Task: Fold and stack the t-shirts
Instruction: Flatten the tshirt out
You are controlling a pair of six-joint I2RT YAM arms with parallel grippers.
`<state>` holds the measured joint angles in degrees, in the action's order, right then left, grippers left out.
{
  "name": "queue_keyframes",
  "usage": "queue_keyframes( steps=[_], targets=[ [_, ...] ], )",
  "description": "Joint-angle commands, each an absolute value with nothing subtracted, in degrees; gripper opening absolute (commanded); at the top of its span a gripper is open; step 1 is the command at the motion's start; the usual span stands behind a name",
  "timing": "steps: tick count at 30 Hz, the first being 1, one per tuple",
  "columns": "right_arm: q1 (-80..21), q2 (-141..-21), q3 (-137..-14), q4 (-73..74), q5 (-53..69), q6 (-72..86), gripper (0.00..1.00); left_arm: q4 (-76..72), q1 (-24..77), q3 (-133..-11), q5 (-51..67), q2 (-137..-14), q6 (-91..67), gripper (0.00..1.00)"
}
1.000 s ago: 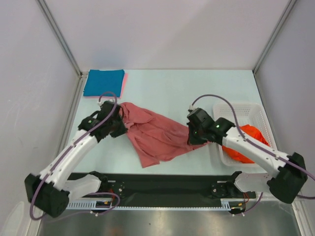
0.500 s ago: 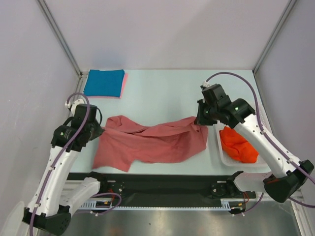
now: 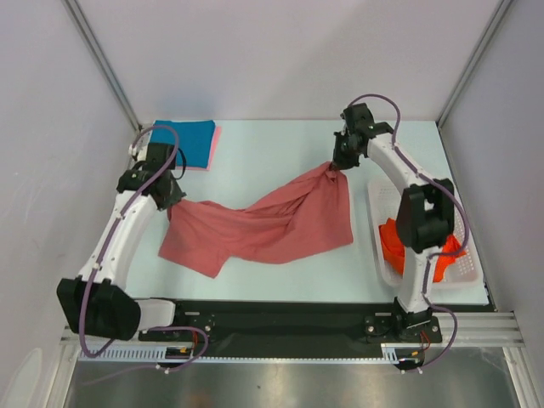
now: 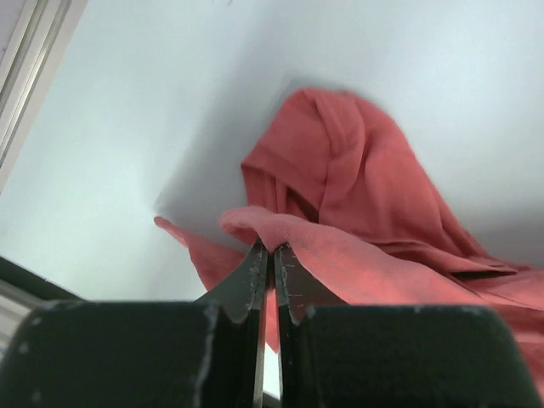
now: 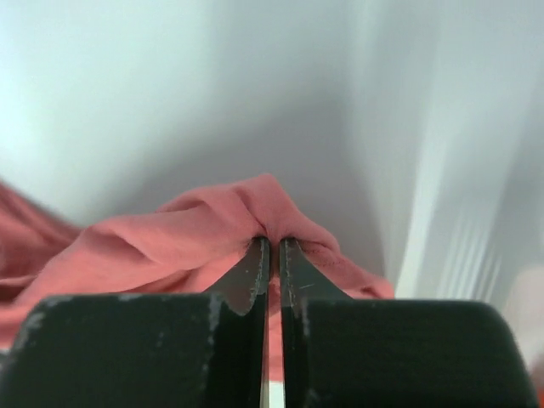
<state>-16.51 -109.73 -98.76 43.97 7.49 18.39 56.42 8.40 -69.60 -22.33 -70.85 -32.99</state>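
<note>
Both arms have swung apart, pulling the salmon-red t-shirt (image 3: pixel 272 225) wide; left gripper (image 4: pixel 272 249) and right gripper (image 5: pixel 273 243) each pinch a cloth edge, fingers nearly touching. Spreading it flat seems next.

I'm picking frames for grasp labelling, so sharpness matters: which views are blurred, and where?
Top external: evenly lit and sharp, with only a soft shadow under the salmon-red t-shirt. Left wrist: the left gripper is soft-edged, and the cloth's far fold is slightly blurred. Right wrist: the worst, with streaky blur along the picture's right side and soft cloth around the right gripper.
</note>
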Motion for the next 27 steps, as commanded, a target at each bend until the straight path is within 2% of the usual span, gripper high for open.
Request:
queue_keyframes(
  steps=[1,2,3,5,6,7,8,10,11,12,14,19,21,25,27],
  targets=[
    [-15.7,-116.5,-110.7,42.4,7.8,15.2,0.05,49.7,4.3,-74.4,-23.6,-74.9,-31.3,0.07],
    [-15.7,-120.0,-113.8,43.7,7.5,15.1,0.09,49.5,2.9,-75.7,-23.6,-75.8,-31.4,0.07],
    [-15.7,-121.2,-116.3,44.7,7.2,15.0,0.23,49.2,2.3,-76.2,-23.5,-76.8,-31.4,0.07],
    [-16.1,-123.5,-123.5,50.3,6.8,14.5,0.29,48.9,1.2,-76.8,-22.3,-78.3,-31.0,0.12],
    [-16.3,-123.7,-125.1,52.6,4.7,14.1,0.46,49.3,0.7,-76.8,-22.2,-78.6,-31.2,0.26],
    [-17.6,-123.6,-127.4,57.9,3.4,13.4,0.50,49.9,0.6,-76.6,-21.9,-78.7,-31.3,0.32],
    [-18.3,-121.4,-126.8,59.9,0.8,13.2,0.54,50.0,0.6,-75.0,-21.5,-77.5,-31.3,0.48],
    [-20.6,-116.6,-120.0,59.3,0.3,12.1,0.60,49.6,0.6,-72.4,-20.0,-75.3,-32.0,0.69],
    [-23.3,-113.2,-111.2,58.1,0.1,12.3,0.61,49.7,0.6,-70.1,-20.0,-73.1,-32.2,0.77],
    [-24.3,-107.6,-106.9,56.9,0.1,12.7,0.65,50.4,0.6,-69.0,-19.8,-71.7,-32.4,0.91],
    [-26.1,-102.2,-95.4,53.7,0.6,14.7,0.65,51.6,0.6,-66.7,-19.1,-69.4,-33.1,0.98],
    [-29.1,-90.3,-75.3,46.3,3.7,19.2,0.58,55.2,0.5,-61.4,-15.0,-62.5,-35.1,0.96],
    [-30.3,-89.0,-69.8,44.4,3.9,20.7,0.53,55.5,0.5,-58.1,-12.1,-59.2,-36.3,0.91],
    [-31.4,-89.0,-64.4,41.7,1.2,21.4,0.50,54.2,0.5,-52.4,-7.0,-55.8,-38.1,0.88],
    [-31.4,-90.2,-63.4,39.8,0.7,21.4,0.53,52.8,0.5,-49.2,-4.8,-55.5,-38.8,0.88]
  ],
)
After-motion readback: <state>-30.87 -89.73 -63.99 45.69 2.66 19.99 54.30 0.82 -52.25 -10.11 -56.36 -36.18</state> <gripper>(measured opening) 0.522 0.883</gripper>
